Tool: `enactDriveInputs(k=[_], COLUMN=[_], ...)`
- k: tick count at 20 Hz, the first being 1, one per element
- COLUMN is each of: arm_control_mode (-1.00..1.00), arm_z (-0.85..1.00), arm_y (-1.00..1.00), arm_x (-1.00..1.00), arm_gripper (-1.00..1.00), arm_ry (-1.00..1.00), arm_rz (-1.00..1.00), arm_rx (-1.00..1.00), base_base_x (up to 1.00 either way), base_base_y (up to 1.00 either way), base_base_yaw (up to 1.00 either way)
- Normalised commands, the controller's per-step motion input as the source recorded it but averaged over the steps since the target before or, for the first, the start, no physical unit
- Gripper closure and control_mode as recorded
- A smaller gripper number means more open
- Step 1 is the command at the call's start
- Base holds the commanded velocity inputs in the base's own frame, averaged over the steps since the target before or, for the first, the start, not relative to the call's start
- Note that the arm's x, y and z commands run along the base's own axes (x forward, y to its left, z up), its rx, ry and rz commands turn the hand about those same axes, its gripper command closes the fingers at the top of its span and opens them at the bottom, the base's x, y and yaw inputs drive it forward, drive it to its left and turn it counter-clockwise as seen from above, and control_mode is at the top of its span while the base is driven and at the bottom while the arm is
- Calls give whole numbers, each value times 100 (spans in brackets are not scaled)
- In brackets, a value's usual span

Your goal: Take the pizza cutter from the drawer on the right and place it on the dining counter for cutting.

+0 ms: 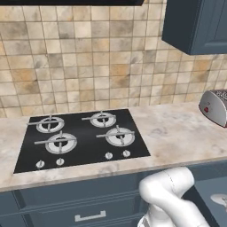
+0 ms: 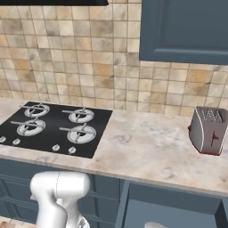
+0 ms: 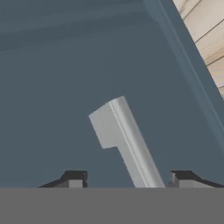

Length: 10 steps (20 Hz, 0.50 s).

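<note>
Gripper at the drawer handle

The gripper [image 3: 124, 179] has its fingers spread either side of the silver handle [image 3: 124, 140] on the navy drawer [image 3: 52, 87], not touching it. The drawer stands open below the toaster [image 2: 207, 130], right of the hob [image 1: 84, 137].

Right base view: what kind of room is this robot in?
It looks like a kitchen. There is a black four-burner hob set in a marbled worktop, a silver toaster standing on it, and dark blue cabinets over a tiled wall.
</note>
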Motion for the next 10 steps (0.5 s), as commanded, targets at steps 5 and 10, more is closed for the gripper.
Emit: enactDriveInputs(k=[5, 10], arm_control_mode=[-100, -100], arm_z=[5, -35], arm_y=[-3, -33], arm_x=[-39, -61], arm_gripper=[-100, -100], arm_ry=[0, 0], arm_rz=[-5, 0], arm_rx=[-3, -3], base_base_x=[0, 0], base_base_y=[0, 0], base_base_yaw=[0, 0])
